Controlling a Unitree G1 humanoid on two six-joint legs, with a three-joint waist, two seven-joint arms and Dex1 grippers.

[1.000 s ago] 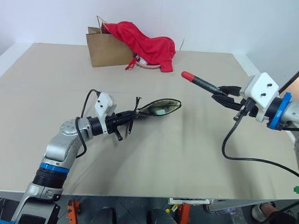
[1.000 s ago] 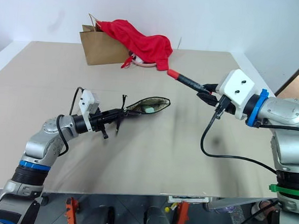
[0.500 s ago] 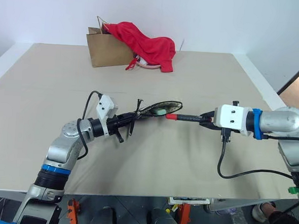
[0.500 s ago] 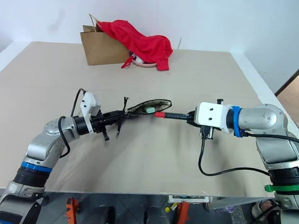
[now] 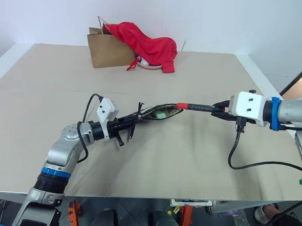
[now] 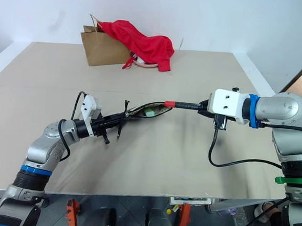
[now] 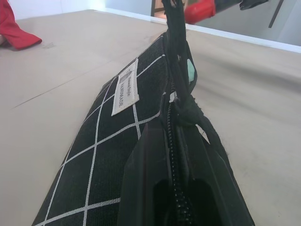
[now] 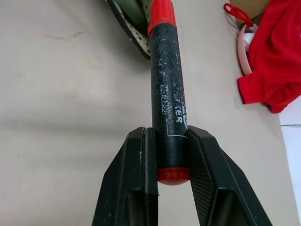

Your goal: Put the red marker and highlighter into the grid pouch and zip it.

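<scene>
The grid pouch (image 5: 158, 112) lies on the table with its mouth open, one end lifted by my left gripper (image 5: 128, 125), which is shut on the zipper edge. In the left wrist view the pouch (image 7: 108, 141) shows its white label (image 7: 124, 92). The light-green highlighter (image 6: 149, 111) lies inside the opening. My right gripper (image 5: 219, 108) is shut on the red marker (image 5: 195, 106), held nearly level. Its red cap tip (image 5: 182, 105) is at the pouch mouth's right end. In the right wrist view the black fingers (image 8: 141, 160) clamp the marker (image 8: 167, 94) near its red end.
A brown paper bag (image 5: 106, 51) stands at the back of the table with a red cloth (image 5: 150, 44) draped over it and a pink strap (image 8: 244, 37) beside it. The table's front edge (image 5: 135, 198) runs below both arms.
The right gripper swung the marker down from high over the table to the pouch's mouth, then drew it a little back to the right. The left gripper kept hold of the pouch.
</scene>
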